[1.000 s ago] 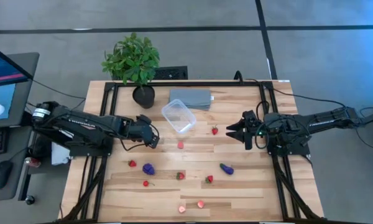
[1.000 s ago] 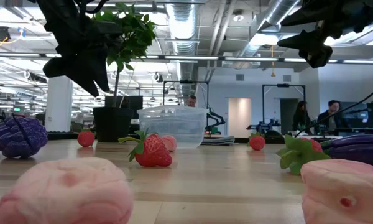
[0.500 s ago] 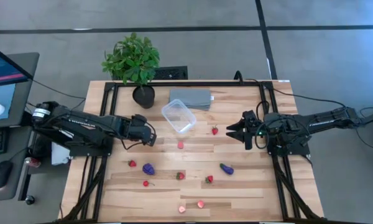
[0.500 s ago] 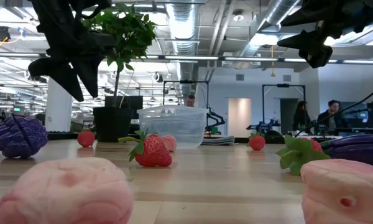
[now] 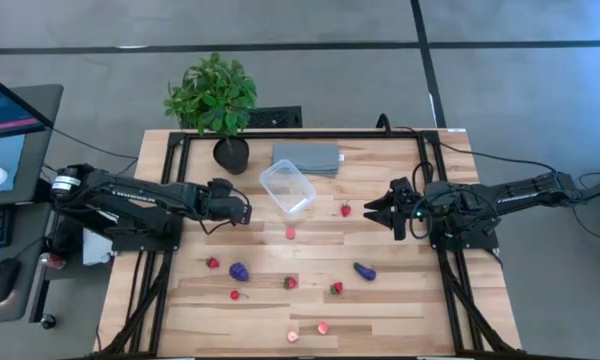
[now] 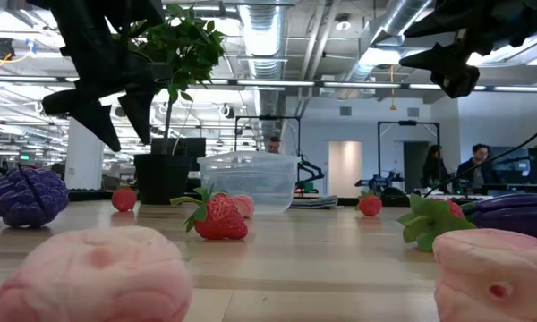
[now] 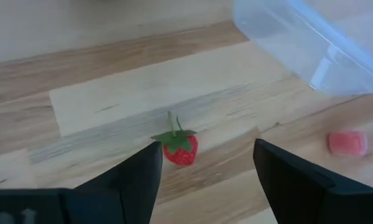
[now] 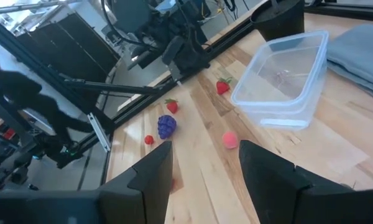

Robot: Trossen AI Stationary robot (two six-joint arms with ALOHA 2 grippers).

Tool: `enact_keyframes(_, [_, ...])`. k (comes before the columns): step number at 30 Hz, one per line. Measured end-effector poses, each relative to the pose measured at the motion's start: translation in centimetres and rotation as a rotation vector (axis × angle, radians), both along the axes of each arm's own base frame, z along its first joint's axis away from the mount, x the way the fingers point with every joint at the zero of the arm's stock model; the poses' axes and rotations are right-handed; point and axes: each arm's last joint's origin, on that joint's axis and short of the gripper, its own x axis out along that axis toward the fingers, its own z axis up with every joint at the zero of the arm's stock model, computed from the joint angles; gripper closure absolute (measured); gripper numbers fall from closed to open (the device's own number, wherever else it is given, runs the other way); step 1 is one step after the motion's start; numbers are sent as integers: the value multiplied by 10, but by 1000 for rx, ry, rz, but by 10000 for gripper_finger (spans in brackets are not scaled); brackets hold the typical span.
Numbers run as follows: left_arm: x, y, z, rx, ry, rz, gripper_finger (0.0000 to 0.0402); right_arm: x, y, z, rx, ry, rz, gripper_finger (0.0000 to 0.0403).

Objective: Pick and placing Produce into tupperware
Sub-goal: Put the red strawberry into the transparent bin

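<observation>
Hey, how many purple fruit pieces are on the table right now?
2. The round purple piece lies on the table's left half, and the long purple piece lies on its right half. None seems to be hidden.

Toy fruit strewn over a wooden table, seen at table-top height.

A clear tupperware stands mid-table with a red strawberry before it and a potted plant to its left. A purple fruit lies far left; two pale pink pieces fill the foreground. The left gripper hangs above with fingers apart; the right gripper hangs upper right. People sit in the room behind.
</observation>
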Motion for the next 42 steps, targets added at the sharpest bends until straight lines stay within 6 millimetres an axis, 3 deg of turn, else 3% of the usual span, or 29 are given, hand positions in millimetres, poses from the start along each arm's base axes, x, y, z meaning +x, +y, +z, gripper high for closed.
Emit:
enact_keyframes(8, [2,3,-5,13,57,-51,159,0,0,0,0,0,-2,194])
enact_keyframes(17, [17,7,-38,-65,218,-48,159,0,-1,1,12,-8,-8,194])
enact_keyframes(25, [31,6,-59,-87,254,-94,159,0,-1,1,28,-7,-12,194])
enact_keyframes(42, [34,18,-61,-49,263,-108,159,0,-1,1,47,-7,-17,194])
